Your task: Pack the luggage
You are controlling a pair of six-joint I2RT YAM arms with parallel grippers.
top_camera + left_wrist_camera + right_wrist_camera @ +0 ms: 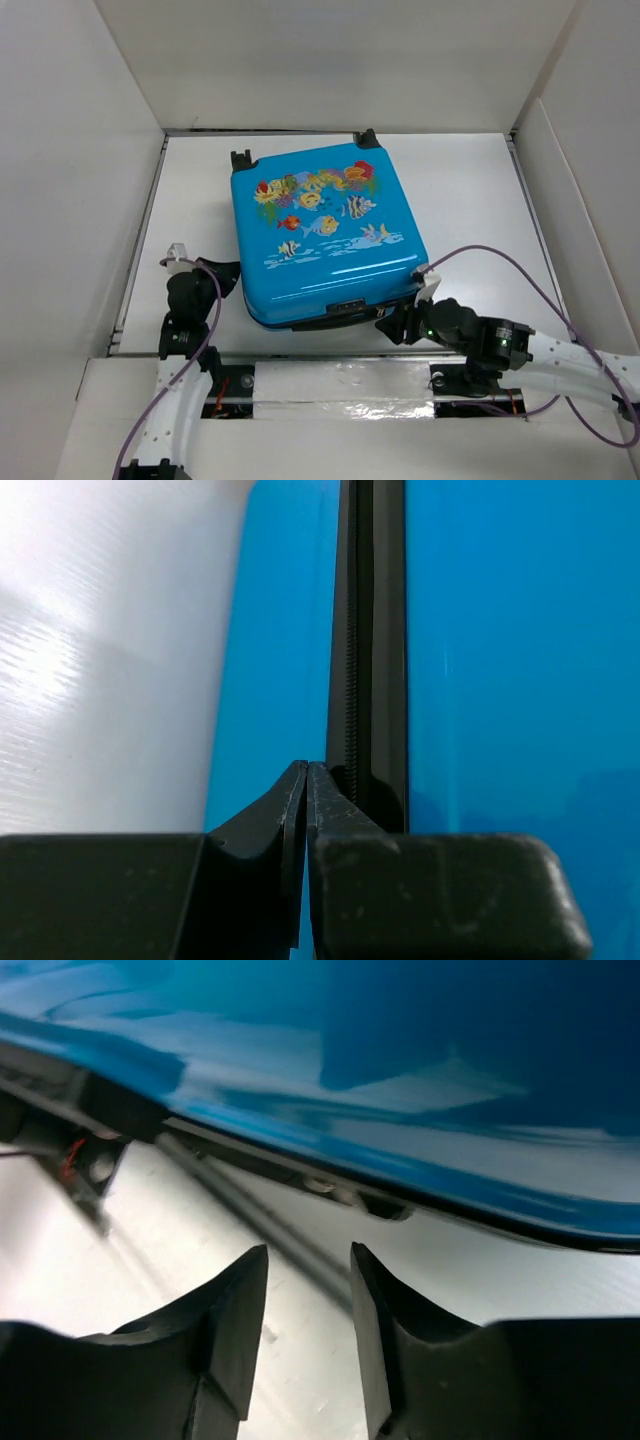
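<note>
Room bright. Light even, from above. White walls (pixel 330 60) and table (pixel 470 200) pale, bit washed out. Shiny white streaks on luggage (pixel 320 235) lid. Soft small shadow under its near edge. Silver tape (pixel 340 385) glints. Left wrist view: white side glows too bright; left gripper (pixel 306 772) big, dark, little fuzzy. Right wrist view: blue shell blurry, glare smeared on it; right gripper (pixel 308 1252) sharp, black.

White table (pixel 470 200); white panel walls (pixel 80 150); silver tape strip (pixel 330 385).
</note>
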